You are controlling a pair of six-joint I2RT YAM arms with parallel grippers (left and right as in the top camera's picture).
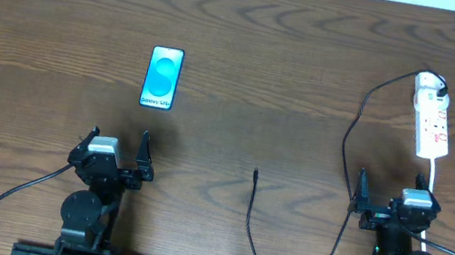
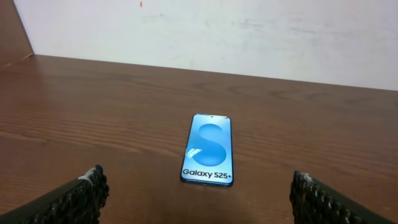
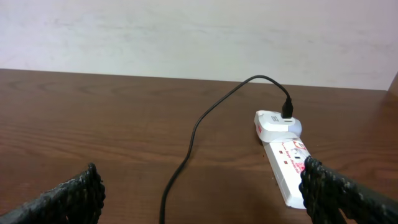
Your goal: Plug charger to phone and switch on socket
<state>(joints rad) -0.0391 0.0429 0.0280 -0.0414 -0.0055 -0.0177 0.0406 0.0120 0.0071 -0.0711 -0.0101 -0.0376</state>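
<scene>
The phone [image 1: 163,78] lies flat on the wooden table at the left, its blue screen up; in the left wrist view the phone [image 2: 209,150] sits just ahead of my open left gripper [image 2: 198,196], apart from both fingers. The left gripper [image 1: 119,142] holds nothing. At the far right lies the socket [image 1: 432,117], a white strip with red marks, with the charger's black plug [image 1: 439,89] in its far end. The charger cable [image 1: 349,148] runs down and loops to its loose tip [image 1: 256,171] at the table's middle. My right gripper [image 1: 391,185] is open, empty, just short of the socket [image 3: 287,167].
The socket's white cord [image 1: 434,181] runs from the strip towards the right arm's base. The charger cable [image 3: 193,137] crosses the table just left of the right gripper. A pale wall stands behind the table's far edge [image 2: 205,65].
</scene>
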